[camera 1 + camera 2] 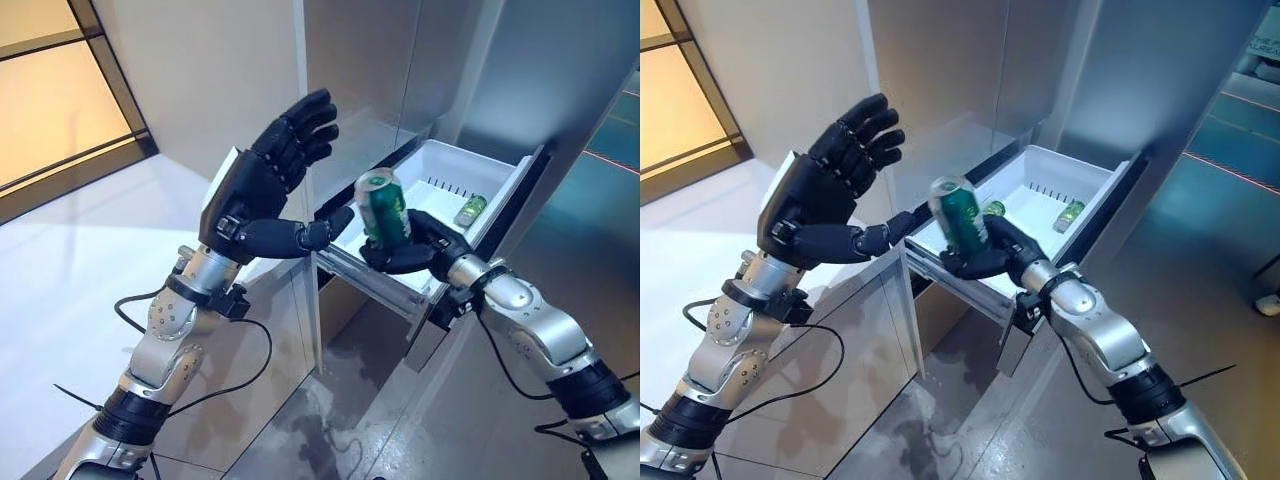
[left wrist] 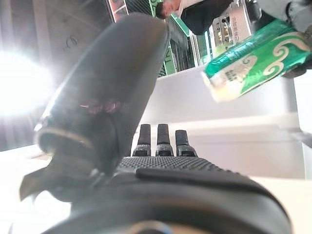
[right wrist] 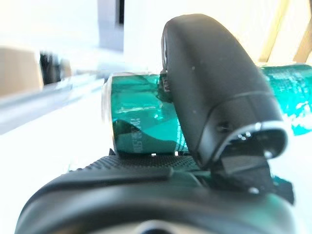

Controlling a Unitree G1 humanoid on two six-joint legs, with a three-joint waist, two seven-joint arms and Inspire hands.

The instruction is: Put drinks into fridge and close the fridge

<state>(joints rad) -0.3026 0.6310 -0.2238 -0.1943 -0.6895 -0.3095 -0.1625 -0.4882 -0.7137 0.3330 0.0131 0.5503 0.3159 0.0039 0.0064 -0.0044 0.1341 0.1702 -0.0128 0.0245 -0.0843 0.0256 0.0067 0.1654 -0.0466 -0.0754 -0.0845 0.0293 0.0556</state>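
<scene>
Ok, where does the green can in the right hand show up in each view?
Left eye: can centre, right hand gripping it at the drawer's front edge.
Right eye: can centre, same spot.
Left wrist: can at upper right.
Right wrist: can behind the thumb.
Shared landmark: the white drawer.

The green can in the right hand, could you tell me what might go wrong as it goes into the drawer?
1. The green can is tilted in the right hand above the drawer's front edge; released here, it might tip onto the rim and fall outside.
2. A small can already lies in the white drawer near the back; a dropped can could roll into it.
3. The open left hand has its thumb close to the drawer's corner and might get bumped.
</scene>
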